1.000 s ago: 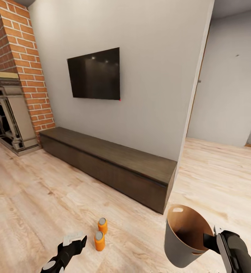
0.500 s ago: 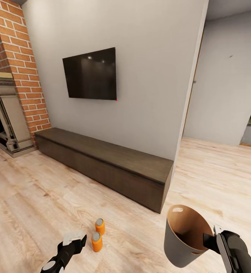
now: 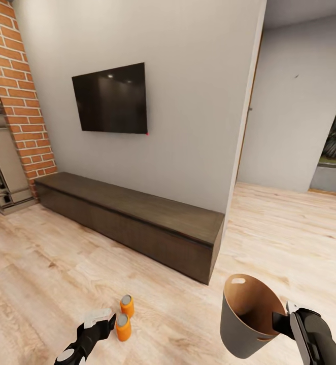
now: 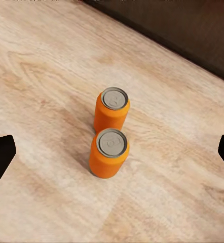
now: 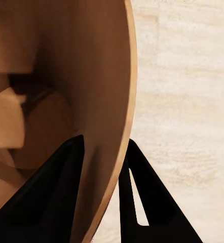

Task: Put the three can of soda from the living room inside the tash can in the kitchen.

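Note:
Two orange cans of soda stand upright, close together, on the light wood floor: one [image 3: 127,306] farther off, one [image 3: 123,327] nearer. The left wrist view looks down on them, far can [image 4: 112,109] and near can [image 4: 109,152]. My left gripper [image 3: 105,320] hovers open just left of the near can, its dark fingertips [image 4: 0,157] wide apart on either side of the pair. The dark grey trash can [image 3: 249,317], tan inside, hangs tilted at lower right. My right gripper [image 3: 284,322] is shut on its rim [image 5: 109,152], one finger inside and one outside.
A long low dark wood table [image 3: 137,213] runs along the white wall under a black TV [image 3: 109,99]. A red brick column [image 3: 15,91] and a fireplace [image 3: 0,172] stand at the left. Past the wall corner [image 3: 236,167], open floor [image 3: 290,228] leads right.
The whole picture has slid left as the camera turned right. The two cans now show closer to my left gripper. Both arms keep their places in the view, the trash can still held.

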{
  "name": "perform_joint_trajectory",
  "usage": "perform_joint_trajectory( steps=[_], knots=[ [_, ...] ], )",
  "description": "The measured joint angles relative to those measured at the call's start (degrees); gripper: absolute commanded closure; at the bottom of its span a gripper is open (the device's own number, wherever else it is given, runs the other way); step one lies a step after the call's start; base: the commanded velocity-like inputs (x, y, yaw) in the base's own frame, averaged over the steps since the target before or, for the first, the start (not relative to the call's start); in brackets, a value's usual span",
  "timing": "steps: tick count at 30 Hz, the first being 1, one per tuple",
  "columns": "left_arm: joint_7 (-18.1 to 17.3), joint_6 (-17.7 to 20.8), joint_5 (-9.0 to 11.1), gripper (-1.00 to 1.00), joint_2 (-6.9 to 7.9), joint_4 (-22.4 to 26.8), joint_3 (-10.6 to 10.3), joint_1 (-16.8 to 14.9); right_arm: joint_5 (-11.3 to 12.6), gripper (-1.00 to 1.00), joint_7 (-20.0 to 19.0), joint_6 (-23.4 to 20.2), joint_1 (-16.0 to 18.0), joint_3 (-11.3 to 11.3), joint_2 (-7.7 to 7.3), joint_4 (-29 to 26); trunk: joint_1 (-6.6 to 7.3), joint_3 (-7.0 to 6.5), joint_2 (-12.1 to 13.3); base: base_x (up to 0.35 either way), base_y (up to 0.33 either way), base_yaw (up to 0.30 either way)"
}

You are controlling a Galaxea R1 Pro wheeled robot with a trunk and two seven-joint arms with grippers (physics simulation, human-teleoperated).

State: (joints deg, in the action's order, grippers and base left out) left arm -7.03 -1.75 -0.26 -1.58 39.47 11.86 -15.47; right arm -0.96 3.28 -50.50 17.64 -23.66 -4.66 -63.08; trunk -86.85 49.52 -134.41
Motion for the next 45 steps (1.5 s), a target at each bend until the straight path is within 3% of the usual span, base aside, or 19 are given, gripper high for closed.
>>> perform_joint_trajectory(
  steps=[26,34,45],
  knots=[
    [0.0,-0.5,0.0,-1.0,0.0,-0.9,-0.2,0.0,0.1,1.0,0.0,0.0,0.0,0.0,0.0,0.0,0.0,0.0,0.0,0.083,0.0,-0.001],
    [0.0,-1.7,-0.1,-1.0,0.0,-1.1,-1.9,0.0,0.1,1.0,0.0,0.0,0.0,0.0,0.0,0.0,0.0,0.0,0.0,0.001,0.0,0.0],
    [0.0,-1.8,-0.1,-1.0,0.0,-1.1,-2.1,0.0,0.1,1.0,0.0,0.0,0.0,0.0,0.02,0.1,0.0,0.0,0.0,0.0,0.0,0.0]
  ],
)
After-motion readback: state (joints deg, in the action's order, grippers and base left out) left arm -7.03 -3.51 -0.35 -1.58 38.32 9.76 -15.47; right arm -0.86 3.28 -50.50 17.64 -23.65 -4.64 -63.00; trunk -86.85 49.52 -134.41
